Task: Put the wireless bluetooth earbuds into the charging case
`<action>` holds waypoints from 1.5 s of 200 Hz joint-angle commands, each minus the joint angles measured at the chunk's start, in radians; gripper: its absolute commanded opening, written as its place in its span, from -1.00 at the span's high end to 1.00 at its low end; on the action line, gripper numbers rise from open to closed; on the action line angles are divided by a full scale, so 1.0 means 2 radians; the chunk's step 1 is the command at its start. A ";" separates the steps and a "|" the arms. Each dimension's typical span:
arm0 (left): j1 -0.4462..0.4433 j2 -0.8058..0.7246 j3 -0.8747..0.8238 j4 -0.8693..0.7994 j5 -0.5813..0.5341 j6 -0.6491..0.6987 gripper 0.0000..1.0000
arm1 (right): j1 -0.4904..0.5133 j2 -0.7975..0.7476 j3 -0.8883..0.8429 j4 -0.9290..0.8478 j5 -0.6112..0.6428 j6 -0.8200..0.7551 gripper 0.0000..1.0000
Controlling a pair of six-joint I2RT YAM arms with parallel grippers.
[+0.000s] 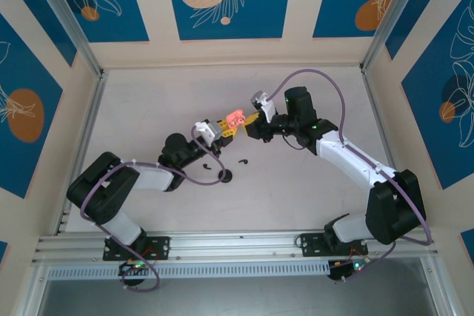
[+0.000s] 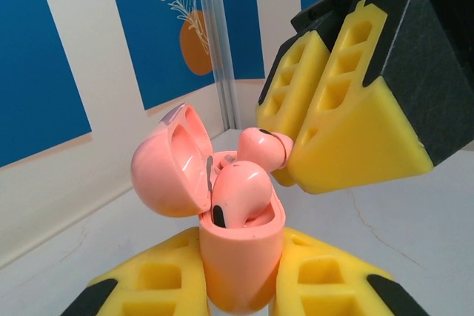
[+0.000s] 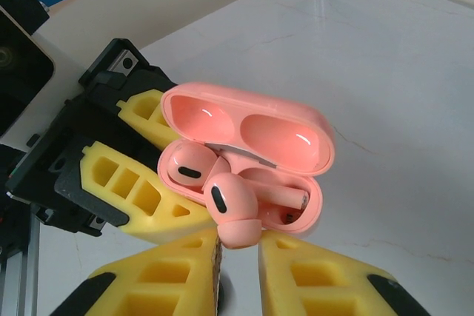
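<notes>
Loose pink earbud sits low centre in the right wrist view, at the tips of the right gripper. We read that gripper as part open, not clamped on the rounded head. The seated pink earbud is already in its well, just up and left of the loose one.

The left gripper is clamped on the charging case and holds it clear of the table. The case is roughly upright in the left wrist view, low centre. The lid is swung open toward the left of that frame. In the top view the case is at mid-frame, between the two grippers.

A pink stem shows in the free well at the right of the case. We cannot tell whether it has gone in properly or just lies across the opening.

How we'd do this step well:
- Hold the case dead steady and leave the lid open.
- Line the stem up with the axis of the free well, then push straight along it rather than sideways.
- Keep off the seated bud and the lid. The yellow fingers are bulky next to the case, so we'd come in from the open side.
- Let go only once the head sits flush, and open just a little — the bud looks smooth and could pop out.

Two black buds lie on the table below the grippers, untouched.
</notes>
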State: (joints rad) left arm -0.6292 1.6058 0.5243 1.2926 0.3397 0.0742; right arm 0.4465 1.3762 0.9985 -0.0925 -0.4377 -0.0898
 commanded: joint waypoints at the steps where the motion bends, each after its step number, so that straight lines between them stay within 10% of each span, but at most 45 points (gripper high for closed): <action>1: -0.007 -0.004 -0.002 0.002 0.015 -0.009 0.74 | -0.005 -0.015 0.017 -0.007 -0.007 -0.007 0.56; 202: -0.007 -0.003 0.005 -0.008 0.023 -0.011 0.74 | -0.004 -0.002 0.034 -0.019 -0.014 -0.027 0.30; 300: -0.005 -0.004 0.013 -0.030 0.075 -0.032 0.74 | -0.060 -0.041 0.062 -0.117 -0.148 -0.214 0.19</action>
State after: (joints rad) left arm -0.6292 1.6058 0.5243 1.2339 0.4236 0.0322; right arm 0.3511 1.3224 1.0660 -0.2054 -0.6029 -0.3248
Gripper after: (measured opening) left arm 0.182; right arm 0.400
